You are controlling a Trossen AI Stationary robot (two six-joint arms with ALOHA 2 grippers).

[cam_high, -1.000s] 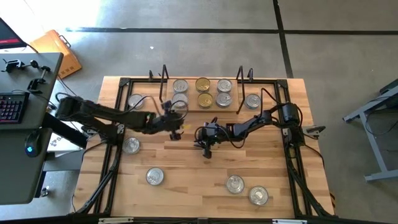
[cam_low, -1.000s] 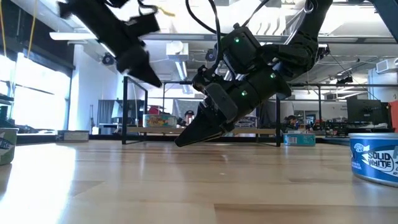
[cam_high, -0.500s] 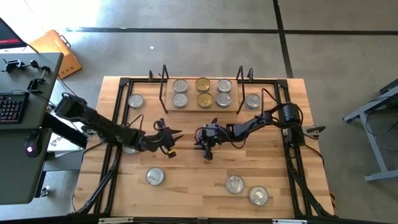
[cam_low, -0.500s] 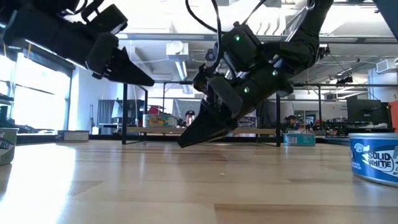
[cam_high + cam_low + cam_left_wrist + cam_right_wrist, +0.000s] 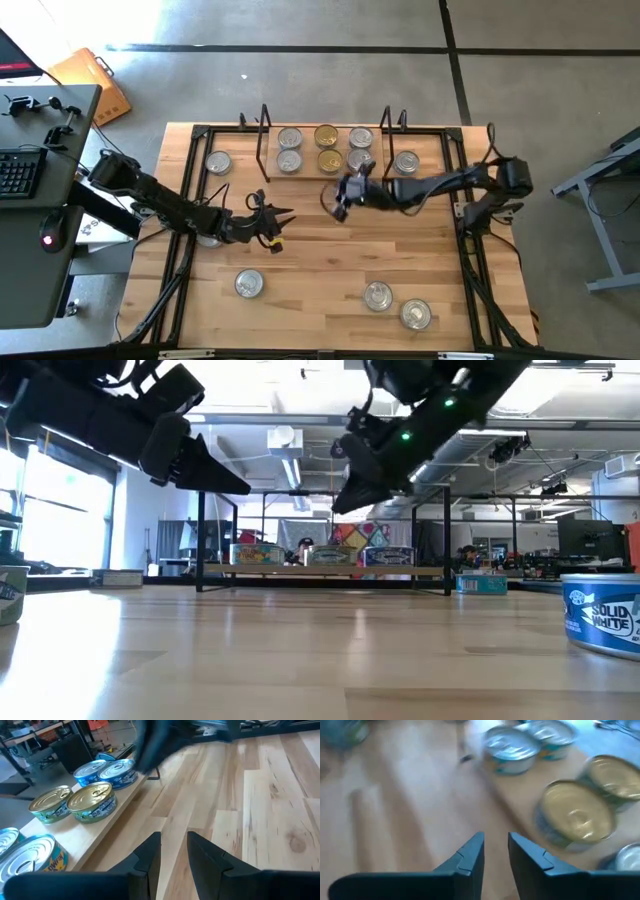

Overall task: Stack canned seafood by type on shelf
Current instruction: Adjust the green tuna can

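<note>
The shelf (image 5: 325, 150) stands at the table's far middle, with several tins of canned seafood (image 5: 328, 160) resting flat on its board in two rows, gold-topped ones (image 5: 92, 802) in the middle. My left gripper (image 5: 275, 228) hovers over bare wood left of centre, open by a narrow gap (image 5: 174, 845) with nothing in it. My right gripper (image 5: 340, 195) hangs in the air just in front of the shelf, facing the gold tins (image 5: 575, 815), also narrowly open (image 5: 496, 845) and empty. The low view shows both grippers (image 5: 245, 488) (image 5: 340, 508) well above the tabletop.
Loose tins stand on the tabletop: one left of the shelf (image 5: 218, 161), one right of it (image 5: 405, 161), one under my left arm (image 5: 210, 235), one near left (image 5: 248, 283), two near right (image 5: 377, 295) (image 5: 415, 314). The shelf's black wire end frames (image 5: 262, 140) rise beside the tins.
My left gripper has gone from the shelf's front toward the table's near edge and down, then kept still. My right gripper, which pointed down close to the table's middle, has risen, tipped closer to level and gone toward the shelf.
</note>
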